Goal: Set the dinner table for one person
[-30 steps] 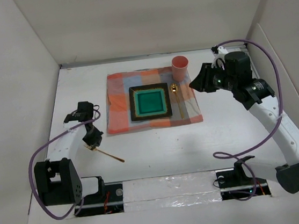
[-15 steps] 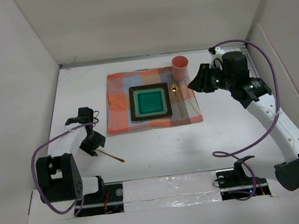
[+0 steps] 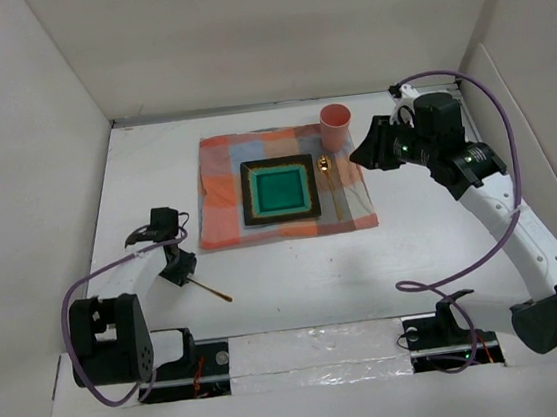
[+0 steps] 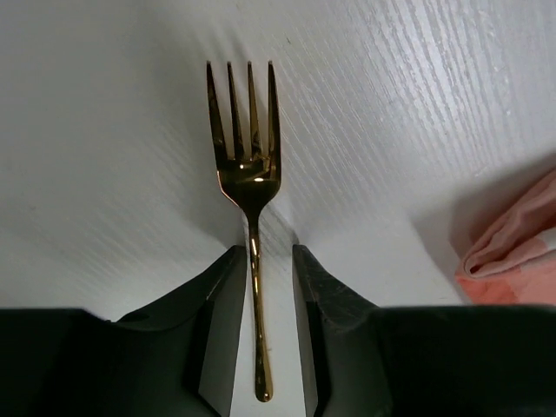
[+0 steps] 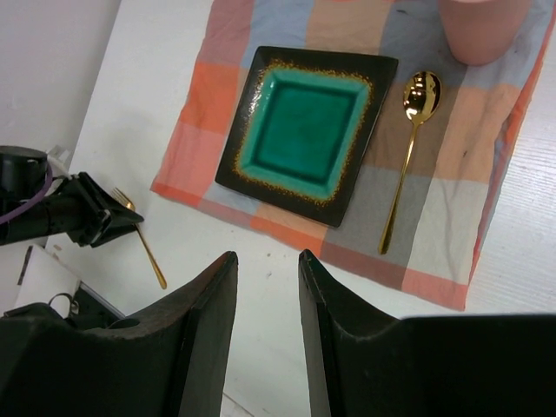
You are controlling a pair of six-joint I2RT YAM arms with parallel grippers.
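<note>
Straddling mid-handle the thin, stiff, probably slippery fork [image 4: 252, 169], left fingers [image 4: 224, 304] are standing slightly apart, not gripping; right fingers [image 5: 204, 321] are gaping empty.

Light is even and diffuse, from above. The table [image 3: 295, 267] is rendered bright white, slightly washed out. Shadows are soft and short. Glints are noted on the fork [image 4: 250, 174] and spoon [image 5: 422, 94]. The near foreground of both wrist views is dark and softly blurred.
</note>
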